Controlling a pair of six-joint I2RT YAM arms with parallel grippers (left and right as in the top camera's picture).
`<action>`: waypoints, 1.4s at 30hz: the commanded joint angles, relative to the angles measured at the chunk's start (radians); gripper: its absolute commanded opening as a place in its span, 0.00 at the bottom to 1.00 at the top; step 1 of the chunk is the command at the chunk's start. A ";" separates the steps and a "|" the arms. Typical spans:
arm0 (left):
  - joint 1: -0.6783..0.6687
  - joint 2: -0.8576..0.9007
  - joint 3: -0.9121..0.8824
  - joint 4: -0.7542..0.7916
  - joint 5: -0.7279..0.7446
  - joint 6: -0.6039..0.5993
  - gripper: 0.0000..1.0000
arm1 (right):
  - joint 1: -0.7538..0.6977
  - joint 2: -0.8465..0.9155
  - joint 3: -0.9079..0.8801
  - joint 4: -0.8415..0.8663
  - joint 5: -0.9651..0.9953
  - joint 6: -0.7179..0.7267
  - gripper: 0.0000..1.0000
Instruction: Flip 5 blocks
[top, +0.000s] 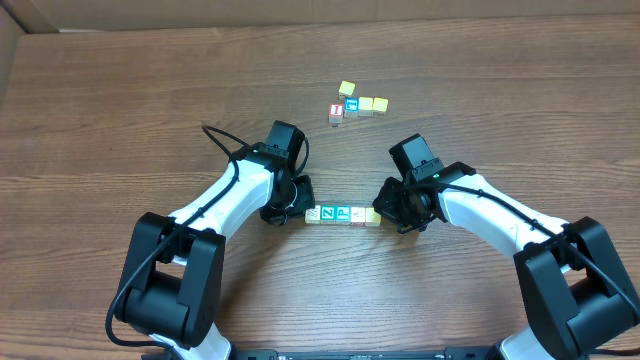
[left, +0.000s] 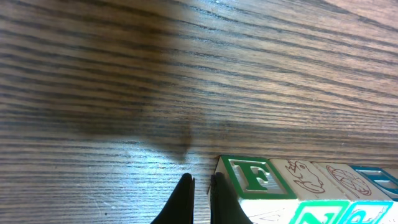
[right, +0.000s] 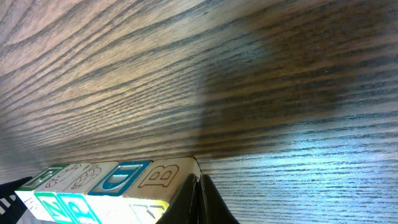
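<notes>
My left gripper (top: 298, 211) and right gripper (top: 386, 212) are both pressed shut, nothing pinched. The row of small wooden letter cubes (top: 342, 214) sits between my tips. Risk: an uneven push could buckle it and scatter cubes.

Left gripper (left: 200, 186) pokes up from the bottom edge, dark fingers (left: 180, 202) drawn together w/ only a sliver btwn them and nothing in it, tips low over the wood-grain table (left: 124, 74), which has a broad soft shadow across its middle. Just right of the tips a row of blocks (left: 311, 180) runs twd the lower-right corner, touching side by side: side faces show a green-framed F, a frog sketch, a round line drawing, then a blue-framed letter cut off by the edge; top faces only partly in view, w/ a green and a teal letter. Right-hand finger sits hard by the F block's end, contact or not can't tell.
</notes>
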 joint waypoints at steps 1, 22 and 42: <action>-0.007 0.011 -0.009 0.003 -0.030 0.056 0.04 | 0.006 0.003 -0.008 0.007 -0.010 0.005 0.04; -0.008 0.011 -0.009 -0.004 -0.032 0.069 0.04 | 0.006 0.003 -0.008 0.007 -0.010 0.004 0.04; -0.048 0.011 -0.009 0.005 -0.043 0.069 0.04 | 0.006 0.003 -0.008 0.006 -0.010 0.004 0.04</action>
